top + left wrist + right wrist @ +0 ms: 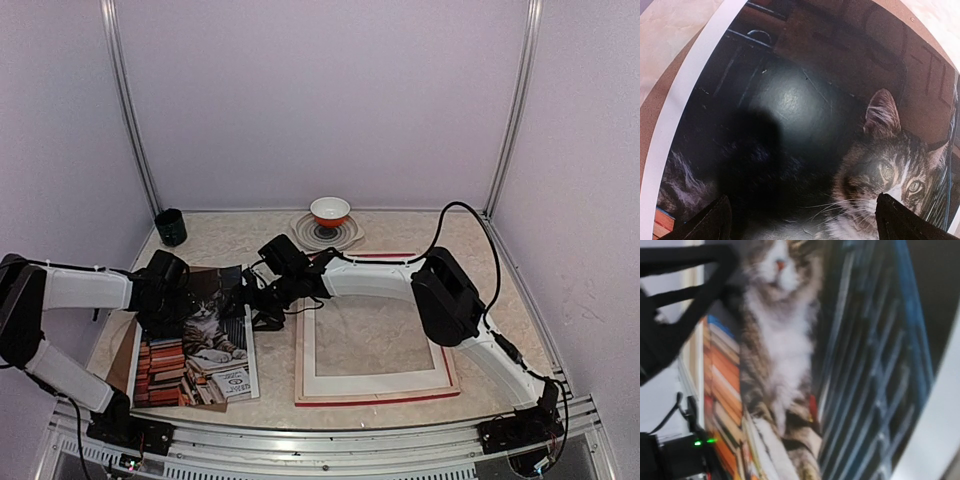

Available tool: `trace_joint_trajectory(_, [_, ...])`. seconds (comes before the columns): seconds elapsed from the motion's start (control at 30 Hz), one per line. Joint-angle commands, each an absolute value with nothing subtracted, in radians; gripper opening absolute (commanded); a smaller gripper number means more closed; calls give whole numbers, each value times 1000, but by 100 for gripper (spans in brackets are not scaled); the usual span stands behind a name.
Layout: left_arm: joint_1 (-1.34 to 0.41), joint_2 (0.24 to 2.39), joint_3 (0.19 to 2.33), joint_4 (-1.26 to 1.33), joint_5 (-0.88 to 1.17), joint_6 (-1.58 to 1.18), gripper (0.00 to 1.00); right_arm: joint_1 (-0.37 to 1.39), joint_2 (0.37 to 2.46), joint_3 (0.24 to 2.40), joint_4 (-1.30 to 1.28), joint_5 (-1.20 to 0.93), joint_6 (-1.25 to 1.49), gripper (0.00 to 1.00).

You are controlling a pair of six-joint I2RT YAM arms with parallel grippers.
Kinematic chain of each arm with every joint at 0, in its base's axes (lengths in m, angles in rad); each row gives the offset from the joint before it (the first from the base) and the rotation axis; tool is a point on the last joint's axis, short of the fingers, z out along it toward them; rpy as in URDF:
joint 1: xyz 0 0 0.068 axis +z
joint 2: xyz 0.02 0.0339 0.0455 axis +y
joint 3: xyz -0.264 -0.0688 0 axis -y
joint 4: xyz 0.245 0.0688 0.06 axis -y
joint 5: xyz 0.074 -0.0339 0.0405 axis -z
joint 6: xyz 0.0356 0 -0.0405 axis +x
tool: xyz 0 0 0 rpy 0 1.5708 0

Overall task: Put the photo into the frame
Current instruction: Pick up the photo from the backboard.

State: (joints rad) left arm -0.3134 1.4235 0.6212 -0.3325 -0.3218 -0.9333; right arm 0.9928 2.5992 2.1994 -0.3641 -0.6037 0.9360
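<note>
Left arm (70, 290): white links reaching in from the left edge and ending over the upper part of the photo.
Dark cup (170, 227): upright at the back left of the worktop (470, 270), well apart from everything else.
Backing board (122, 362): plain brown and flat on the worktop, showing past the left side of the photo that lies on it.
Photo (200, 340): at the left front of the worktop, face up on the board. It shows a grey tabby cat with stacks of reddish books below it. It lies just left of the frame and outside it.
White strip (685, 100): runs along the photo's edge between the print and the brown board. I cannot tell whether it is part of the print.
Left pincer (802, 224): spread wide and pointing down over the dark area beside the cat's head, with nothing between its tips. I cannot tell whether they touch the print.
Right pincer (262, 302): at the photo's upper right edge, in the gap beside the frame. Its wrist view is blurred and filled by the cat and books, with only one black finger (690, 257) clear. The pincer is spread open.
Bowl (330, 210): orange outside and white inside, sitting on a ringed plate (350, 236) at the back centre.
Frame (375, 383): flat at the centre front, pale wood side up, with red showing along its outer edges and the worktop visible through its opening.
Right arm (445, 295): arches from the right front corner across the frame's top rail toward the photo.
</note>
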Motion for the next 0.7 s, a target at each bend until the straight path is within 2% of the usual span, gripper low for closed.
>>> trace_joint_trajectory(0.0, [-327, 1450, 592, -291, -279, -926, 99, 996, 2564, 2110, -200, -684, 1053, 92])
trace_joint_trajectory(0.2, [-336, 1443, 588, -283, -271, -919, 99, 975, 2500, 2012, -68, -703, 1113, 88])
trace_joint_trajectory(0.23, [-338, 1442, 589, -284, -273, -919, 99, 972, 2498, 2007, -63, -706, 1114, 83])
trace_joint_trajectory(0.4, [-350, 1432, 601, -290, -276, -918, 99, 966, 2493, 1980, -68, -719, 1111, 44])
trace_joint_trajectory(0.5, [-362, 1421, 614, -302, -285, -919, 99, 964, 2487, 1960, -82, -711, 1095, 24])
trace_joint_trajectory(0.67, [-384, 1406, 643, -331, -302, -923, 99, 956, 2472, 1927, -85, -705, 1082, 4])
